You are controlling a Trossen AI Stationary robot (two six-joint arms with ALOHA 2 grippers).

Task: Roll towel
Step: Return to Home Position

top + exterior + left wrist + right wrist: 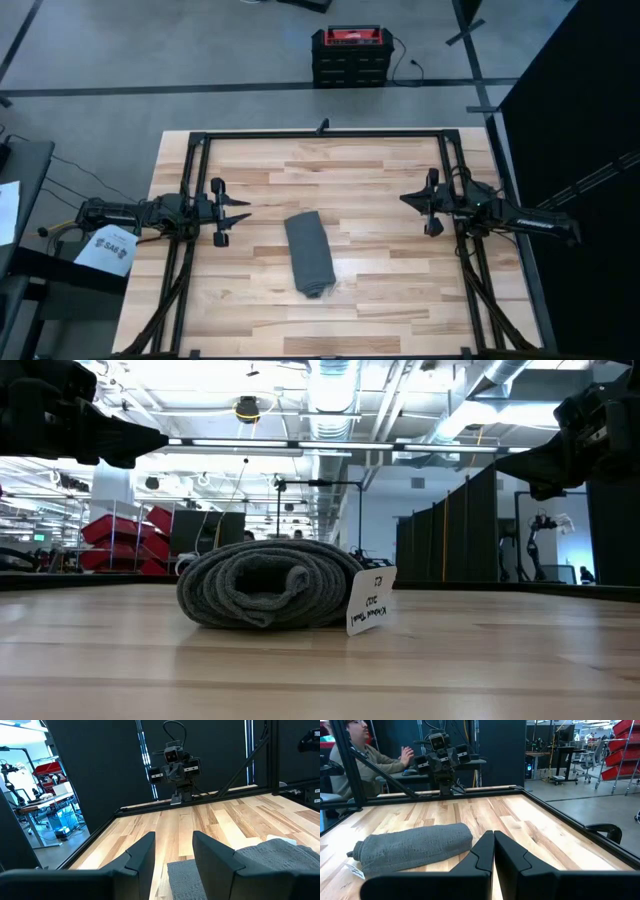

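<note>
Lying near the middle of the light wooden plank bench (400, 290): the plain dark grey soft cloth towel (309, 254), wound into a snug spiral log, with a white label (368, 600) poking from one end. Looks finished, hence left untouched. Parked at the left edge, well apart from the roll: the left claw (243, 211), fingers spread with a clear gap. Opposite, at the right edge: the right claw (408, 199), fingers pressed together, pinching nothing. Likely kept wide so nothing nudges the roll loose.
</note>
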